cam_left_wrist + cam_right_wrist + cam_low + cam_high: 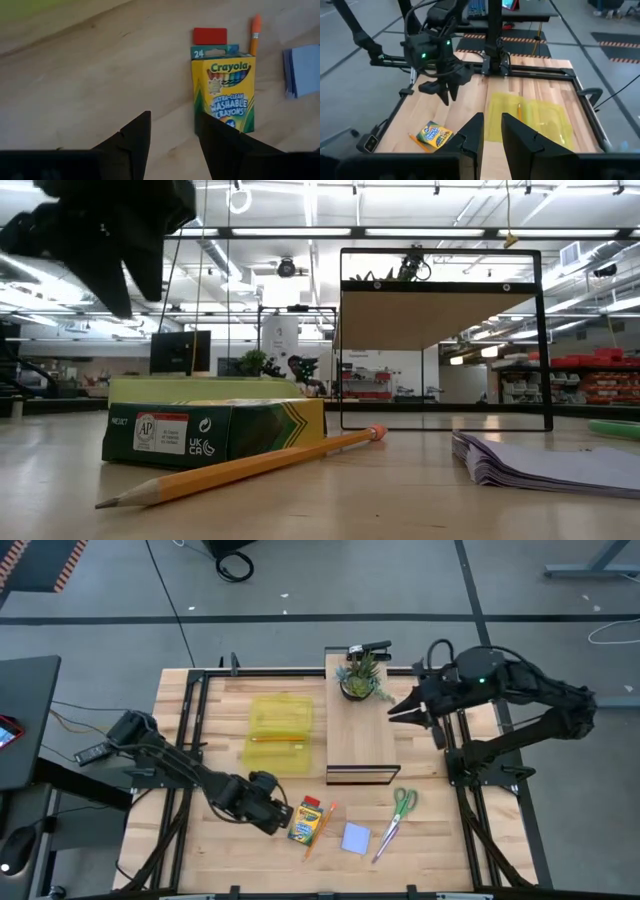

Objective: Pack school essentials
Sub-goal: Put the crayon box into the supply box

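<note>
We see the wooden table [225, 700] with bare room along its left edge, a raised shelf [360, 730] at its middle and the yellow case [278, 732] beside it holding one pencil [278, 740]. Our left gripper [280, 821] hovers just beside the crayon box [306, 820], fingers parted and empty; the right gripper [396, 712] moves at the shelf's right edge, fingers narrow, empty. Near the front edge lie scissors [393, 820], the second pencil [320, 831] and the sticky-note pad [356, 838], apart.
</note>
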`<state>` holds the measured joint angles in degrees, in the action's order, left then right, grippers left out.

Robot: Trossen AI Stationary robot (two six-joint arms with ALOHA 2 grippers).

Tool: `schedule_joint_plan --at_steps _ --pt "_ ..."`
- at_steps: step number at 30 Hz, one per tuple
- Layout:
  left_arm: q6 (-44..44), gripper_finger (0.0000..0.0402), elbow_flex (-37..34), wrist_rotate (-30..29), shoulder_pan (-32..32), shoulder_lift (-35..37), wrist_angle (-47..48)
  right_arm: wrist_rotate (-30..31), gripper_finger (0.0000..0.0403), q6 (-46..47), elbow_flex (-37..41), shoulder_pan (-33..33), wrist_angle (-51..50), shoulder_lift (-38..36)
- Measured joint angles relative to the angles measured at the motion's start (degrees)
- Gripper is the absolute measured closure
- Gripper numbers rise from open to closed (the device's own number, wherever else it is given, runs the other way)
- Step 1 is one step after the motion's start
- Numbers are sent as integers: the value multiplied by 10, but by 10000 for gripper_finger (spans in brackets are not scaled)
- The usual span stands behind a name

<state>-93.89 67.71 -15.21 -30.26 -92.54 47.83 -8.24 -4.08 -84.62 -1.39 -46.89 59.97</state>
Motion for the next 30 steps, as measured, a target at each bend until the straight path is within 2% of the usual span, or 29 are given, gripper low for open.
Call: schedule_joint_plan --at_steps 6,9,15,20,24,30 --pt "-6 233 79 0 11 -74 7 0 329 3 0 0 -21 -25" --pt "-51 217 95 0 22 -111 2 0 329 -8 0 0 -35 -41" --pt "-43 133 98 7 38 -147 -98 0 329 -22 0 0 -41 -76" --pt "-52 65 98 40 48 -158 -109 0 329 -21 0 0 -41 -92" --pt "-57 59 123 44 51 -168 -68 0 329 -19 0 0 -51 -95" --pt "-32 73 202 41 50 -201 16 0 329 -26 0 0 -60 -88"
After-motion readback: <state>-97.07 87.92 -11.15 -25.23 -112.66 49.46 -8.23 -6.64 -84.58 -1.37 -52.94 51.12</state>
